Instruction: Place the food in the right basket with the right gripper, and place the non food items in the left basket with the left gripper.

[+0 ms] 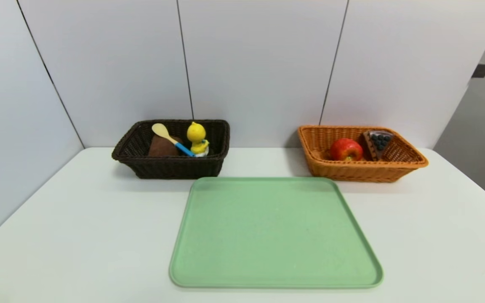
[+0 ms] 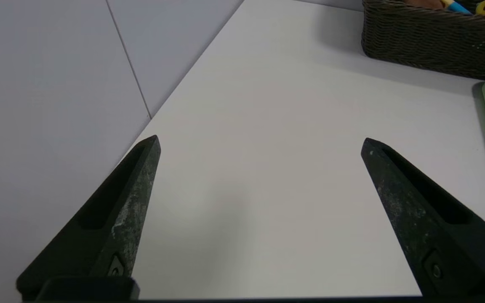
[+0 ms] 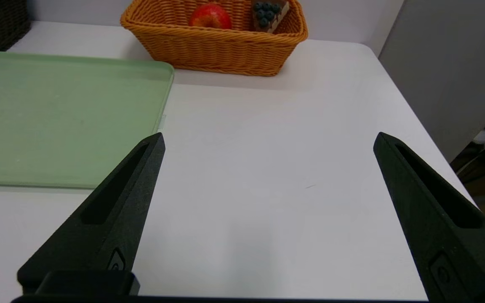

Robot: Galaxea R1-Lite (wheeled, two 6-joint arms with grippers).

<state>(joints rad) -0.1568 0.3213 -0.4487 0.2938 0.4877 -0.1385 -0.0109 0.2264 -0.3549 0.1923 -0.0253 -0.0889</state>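
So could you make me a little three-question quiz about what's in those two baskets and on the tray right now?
1. True or false: the flat green plastic tray has an item lying on it.
2. Which holds the red apple: A) the dark brown wicker basket, B) the orange wicker basket, C) the tray?
3. Fill in: the yellow duck toy sits beside a cream spoon with a ____ handle.

Key: 1 false, the tray is bare. 2 B; a blueberry cake slice lies beside the apple. 3 blue.
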